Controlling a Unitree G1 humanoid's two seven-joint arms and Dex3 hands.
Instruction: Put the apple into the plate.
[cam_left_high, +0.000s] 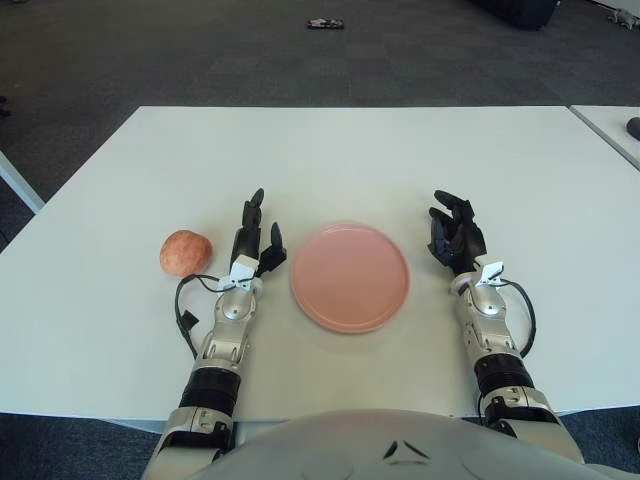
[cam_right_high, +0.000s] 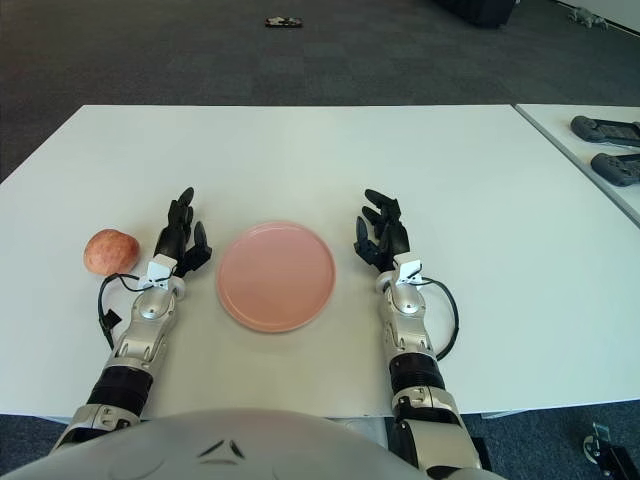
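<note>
One pink plate (cam_left_high: 349, 276) sits on the white table (cam_left_high: 340, 150) with nothing in it, set between the two robot hands. The apple (cam_left_high: 185, 252) lies on the table just left of the left robot hand (cam_left_high: 255, 238), apart from the plate and not touched. The left robot hand and the right robot hand (cam_left_high: 455, 238) both show their fingers extended and loosely spread, holding nothing

Matt smooth white table (cam_left_high: 360, 160), glossy pink plastic-looking plate (cam_left_high: 350, 277), dull-skinned apple (cam_left_high: 185, 252).
</note>
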